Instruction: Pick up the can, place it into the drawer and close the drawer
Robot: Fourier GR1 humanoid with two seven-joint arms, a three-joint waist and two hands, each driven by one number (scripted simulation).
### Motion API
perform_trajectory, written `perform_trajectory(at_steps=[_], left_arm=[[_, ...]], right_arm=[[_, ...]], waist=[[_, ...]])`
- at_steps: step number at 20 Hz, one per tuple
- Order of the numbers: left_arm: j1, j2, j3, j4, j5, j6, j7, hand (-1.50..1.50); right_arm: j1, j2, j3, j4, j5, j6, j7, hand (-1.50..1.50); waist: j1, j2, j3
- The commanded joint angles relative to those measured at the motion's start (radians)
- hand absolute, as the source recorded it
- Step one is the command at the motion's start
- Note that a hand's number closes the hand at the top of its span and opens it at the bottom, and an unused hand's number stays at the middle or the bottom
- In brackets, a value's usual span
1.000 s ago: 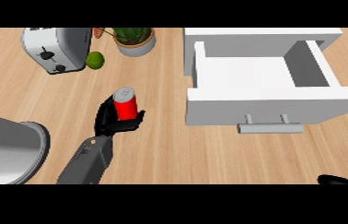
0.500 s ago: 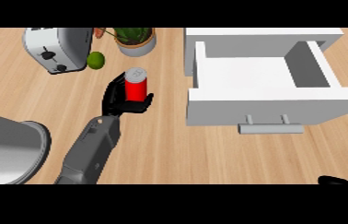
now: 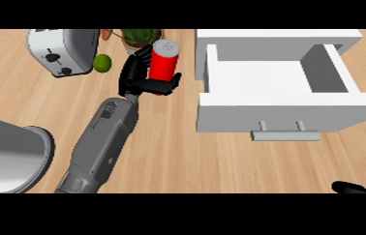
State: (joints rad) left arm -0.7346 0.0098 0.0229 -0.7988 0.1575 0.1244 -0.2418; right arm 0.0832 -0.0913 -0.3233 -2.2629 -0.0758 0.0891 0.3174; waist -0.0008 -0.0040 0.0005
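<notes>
The left hand has its fingers wrapped round the red can, holding it upright and raised off the counter, near the far edge. Kept upright, it can go down into the open drawer just to its right without tipping. The drawer stands pulled out, handle facing the near edge, ready to be pushed shut afterwards. Of the right hand only a dark tip shows at the near right corner; I cannot tell its fingers' state.
</notes>
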Motion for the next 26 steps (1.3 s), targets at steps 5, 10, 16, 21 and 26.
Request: perform_trajectory(at_steps=[5,10,16,21,26], left_arm=[[-0.127,-0.009,-0.098,-0.206,0.034,0.136,0.276,1.5],[-0.311,-0.004,-0.091,-0.175,0.01,0.192,0.411,1.5],[-0.457,-0.01,-0.168,-0.114,0.061,0.28,0.479,1.5],[-0.589,-0.01,-0.158,0.067,0.094,0.304,0.433,1.5],[-0.677,-0.01,-0.253,0.132,0.194,0.359,0.451,1.5]], right_arm=[[0.006,0.001,-0.002,-0.009,-0.004,0.006,-0.002,-1.5],[0.011,0.025,0.015,0.0,0.028,-0.006,-0.032,-1.5],[-0.045,-0.026,0.001,-0.066,-0.02,-0.015,0.099,-1.5],[-0.027,-0.002,0.01,-0.007,-0.003,-0.004,0.016,-1.5],[-0.065,-0.011,0.027,-0.004,0.014,-0.016,0.037,-1.5]], waist=[[-0.006,0.002,0.0],[-0.012,0.004,0.0],[-0.02,0.003,0.0],[-0.034,0.009,0.0],[-0.051,0.012,0.001]])
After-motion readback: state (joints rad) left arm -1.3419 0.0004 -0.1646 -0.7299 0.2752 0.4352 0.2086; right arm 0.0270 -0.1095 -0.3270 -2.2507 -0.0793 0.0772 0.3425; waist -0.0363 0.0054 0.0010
